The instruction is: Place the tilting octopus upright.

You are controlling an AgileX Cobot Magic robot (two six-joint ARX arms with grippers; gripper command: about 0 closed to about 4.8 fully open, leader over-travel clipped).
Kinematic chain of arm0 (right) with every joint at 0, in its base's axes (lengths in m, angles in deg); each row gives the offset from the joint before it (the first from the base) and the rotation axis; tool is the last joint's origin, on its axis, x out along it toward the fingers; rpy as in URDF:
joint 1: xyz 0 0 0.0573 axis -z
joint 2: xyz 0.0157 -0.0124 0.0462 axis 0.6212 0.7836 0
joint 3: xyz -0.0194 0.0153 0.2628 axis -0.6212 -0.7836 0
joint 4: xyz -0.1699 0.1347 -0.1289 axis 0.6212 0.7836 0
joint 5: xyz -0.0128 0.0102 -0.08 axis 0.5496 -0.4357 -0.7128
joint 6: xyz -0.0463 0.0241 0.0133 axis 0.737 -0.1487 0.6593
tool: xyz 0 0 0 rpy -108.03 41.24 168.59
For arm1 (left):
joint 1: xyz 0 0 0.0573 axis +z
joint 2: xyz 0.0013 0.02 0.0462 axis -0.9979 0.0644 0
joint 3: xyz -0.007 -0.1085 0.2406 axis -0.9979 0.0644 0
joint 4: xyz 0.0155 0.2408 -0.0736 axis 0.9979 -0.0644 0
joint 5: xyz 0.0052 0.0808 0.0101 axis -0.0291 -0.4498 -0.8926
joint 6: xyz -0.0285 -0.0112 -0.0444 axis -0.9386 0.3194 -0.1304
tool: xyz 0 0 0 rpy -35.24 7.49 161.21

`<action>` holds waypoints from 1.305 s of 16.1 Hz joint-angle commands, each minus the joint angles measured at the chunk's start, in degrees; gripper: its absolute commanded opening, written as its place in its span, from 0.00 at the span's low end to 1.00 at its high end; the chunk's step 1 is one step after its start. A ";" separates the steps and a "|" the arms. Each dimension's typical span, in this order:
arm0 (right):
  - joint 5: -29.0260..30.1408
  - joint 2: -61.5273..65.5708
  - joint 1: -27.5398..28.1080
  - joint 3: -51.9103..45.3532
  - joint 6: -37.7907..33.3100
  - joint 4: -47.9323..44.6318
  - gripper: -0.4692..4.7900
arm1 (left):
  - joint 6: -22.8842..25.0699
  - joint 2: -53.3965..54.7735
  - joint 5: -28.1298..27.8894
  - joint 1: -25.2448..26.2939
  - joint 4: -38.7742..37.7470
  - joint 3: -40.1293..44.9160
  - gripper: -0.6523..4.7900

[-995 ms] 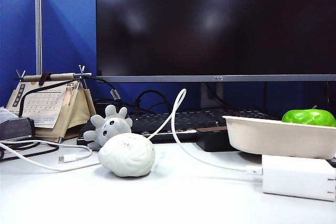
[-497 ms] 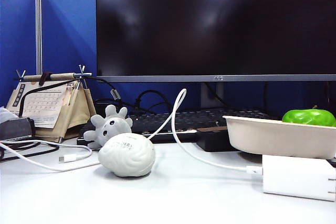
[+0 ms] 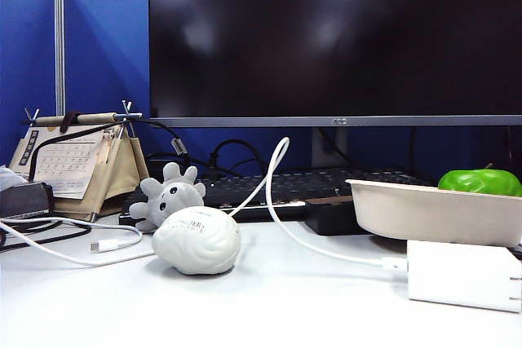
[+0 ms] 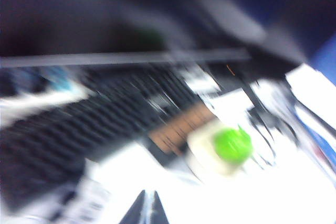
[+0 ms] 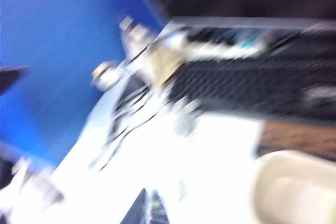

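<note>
Exterior view, toy: you have the small light-gray plush octopus (image 3: 169,196) leaning to one side against the front edge of the black keyboard (image 3: 285,186), on the left of the white table (image 3: 269,307).
Exterior view, neighbours: the smooth white brain-shaped squeeze ball (image 3: 196,240) sits just in front of the toy, hiding its lower part; a white cable (image 3: 273,193) arcs past beside them. Well off to the right stands a cream bowl (image 3: 432,211) with a green apple-like fruit (image 3: 479,182).
Exterior view, arms: neither arm appears here, so nothing touches the toy.
Left wrist view: badly blurred. You see the left gripper (image 4: 146,211) as dark tips pressed together, closed on nothing, above the table with the keyboard and the green fruit beyond.
Right wrist view: also smeared. The right gripper (image 5: 149,208) shows tips meeting, closed and empty; a pale blob near the keyboard may be the toy, though you cannot be sure.
Progress: nothing is done yet. Your reach, grasp and righting of the toy all remain.
</note>
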 commanded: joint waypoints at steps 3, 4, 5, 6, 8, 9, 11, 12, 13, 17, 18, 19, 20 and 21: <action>0.79 6.38 -10.54 0.26 0.17 -0.98 0.08 | 6.75 9.38 -6.62 -7.34 1.86 -0.15 0.15; 0.83 7.34 -11.19 0.26 0.17 -0.92 0.08 | 6.73 10.80 -6.51 -7.34 2.16 -0.15 0.15; 0.76 8.79 -11.96 0.24 0.17 -0.98 0.08 | 6.73 12.00 -6.60 -7.32 2.82 -0.15 0.15; -0.13 9.88 -12.20 0.17 0.22 -0.98 0.08 | 6.75 12.20 -7.37 -7.30 3.02 -0.15 0.15; -4.42 12.39 -12.59 -0.20 0.20 -1.44 0.08 | 7.02 12.50 -9.40 -7.32 4.31 -0.13 0.16; -4.81 13.73 -12.61 -0.44 0.20 -1.99 0.08 | 6.97 12.55 -11.45 -7.30 4.26 -0.13 0.16; -4.79 16.85 -13.16 -0.44 0.17 -2.32 0.08 | 6.95 12.72 -16.28 -7.32 2.54 -0.13 0.16; -4.76 18.34 -13.66 -0.44 0.17 -2.67 0.09 | 6.97 13.33 -16.39 -7.32 2.23 -0.13 0.16; -4.76 20.96 -15.08 -0.44 0.15 -3.80 0.09 | 6.97 15.06 -16.39 -7.32 2.25 -0.13 0.17; -4.79 26.60 -20.59 -0.44 0.13 -9.94 0.09 | 6.95 22.08 -16.39 -7.65 2.36 -0.13 0.18; -4.79 27.74 -21.59 -0.42 0.13 -11.91 0.09 | 6.95 24.00 -16.39 -7.65 3.17 -0.13 0.18; -4.79 28.33 -21.79 -0.42 0.02 -13.16 0.09 | 6.95 25.66 -16.41 -7.89 3.91 -0.13 0.28; -4.83 28.52 -21.79 -0.42 -0.04 -13.51 0.09 | 6.95 26.86 -16.39 -8.04 4.28 -0.13 0.31; -4.87 28.52 -21.79 -0.42 -0.04 -13.53 0.09 | 6.95 27.56 -16.37 -8.07 4.35 -0.13 0.31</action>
